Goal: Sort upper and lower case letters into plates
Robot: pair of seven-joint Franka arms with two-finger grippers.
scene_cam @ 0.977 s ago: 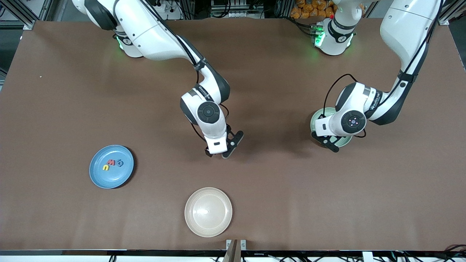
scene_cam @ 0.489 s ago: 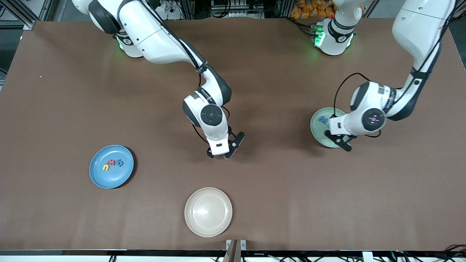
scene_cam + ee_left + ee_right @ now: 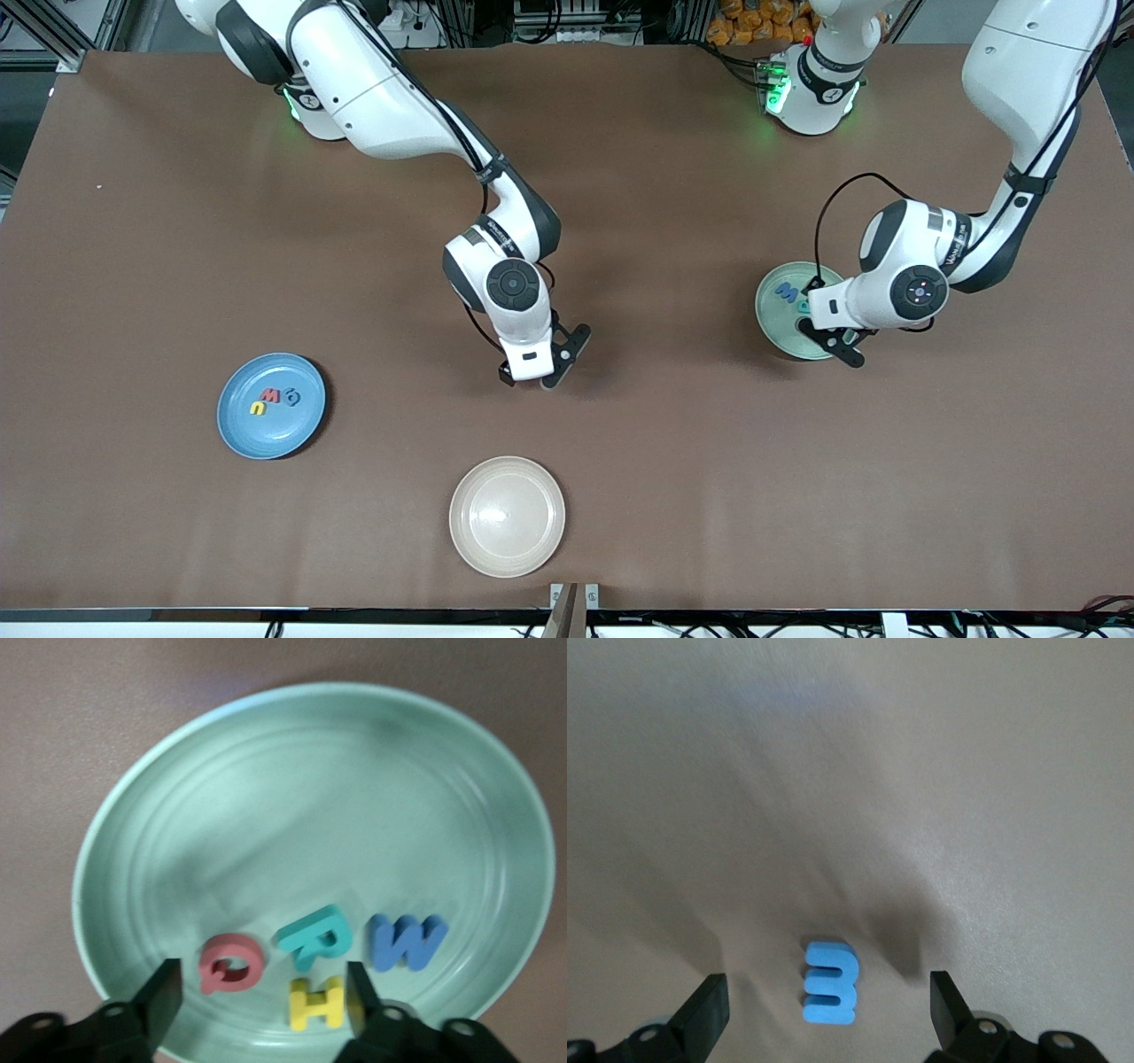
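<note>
Letters split between 2 plates, 1 still loose on the table. Mint green plate (image 3: 133, 824) toward the left arm's end holds 4: red Q (image 3: 230, 963), teal R (image 3: 315, 936), blue W (image 3: 406, 942), yellow H (image 3: 315, 1004), lying close together in 1 patch of the plate. Left gripper (image 3: 264, 997) hangs over this plate, fingers spread apart, nothing between them; yellow H lies just under the gap.

Sky blue plate (image 3: 239, 434) toward the right arm's end holds 3: yellow letter (image 3: 257, 408), red letter (image 3: 270, 395), blue letter (image 3: 292, 396), clustered near the plate's middle.

Light blue letter (image 3: 830, 983) lies flat on bare tabletop. Right gripper (image 3: 828, 1005) hangs over it, mid-table, fingers spread wide on either side, not touching it.

Cream plate (image 3: 507, 516) sits nearest the front camera, no letters in it
</note>
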